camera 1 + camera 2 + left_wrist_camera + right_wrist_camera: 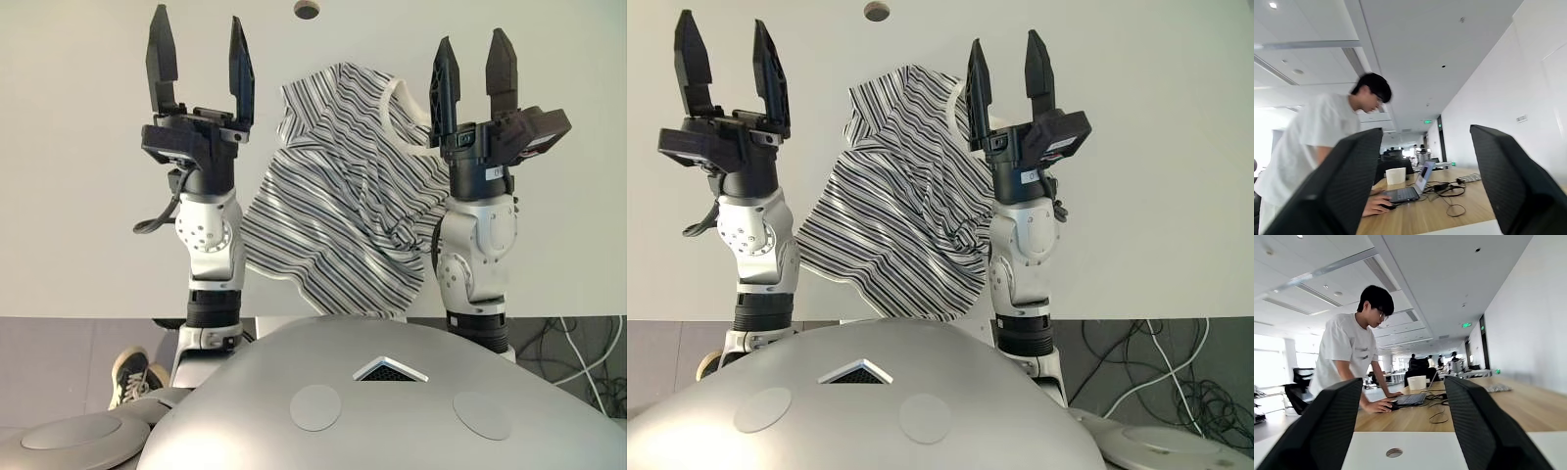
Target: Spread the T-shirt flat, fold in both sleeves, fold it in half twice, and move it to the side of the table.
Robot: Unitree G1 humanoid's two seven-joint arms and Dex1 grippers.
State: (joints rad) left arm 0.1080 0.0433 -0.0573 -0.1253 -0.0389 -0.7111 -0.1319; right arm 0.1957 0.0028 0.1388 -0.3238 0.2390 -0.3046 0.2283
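Note:
A black-and-white striped T-shirt (343,186) lies crumpled on the white table (78,117), between my two arms. Its white collar (404,98) points toward the far right. My left gripper (201,64) is raised to the left of the shirt, fingers pointing up and open, holding nothing. My right gripper (475,69) is raised at the shirt's right edge, also open and empty. Both pairs of dark fingers (1347,191) (1327,426) show wide apart in the wrist views.
A round cable hole (307,10) sits in the table at the far edge, beyond the shirt. The table's near edge runs beneath my arms, with cables (578,362) on the floor at the right. Bare table surface extends left and right.

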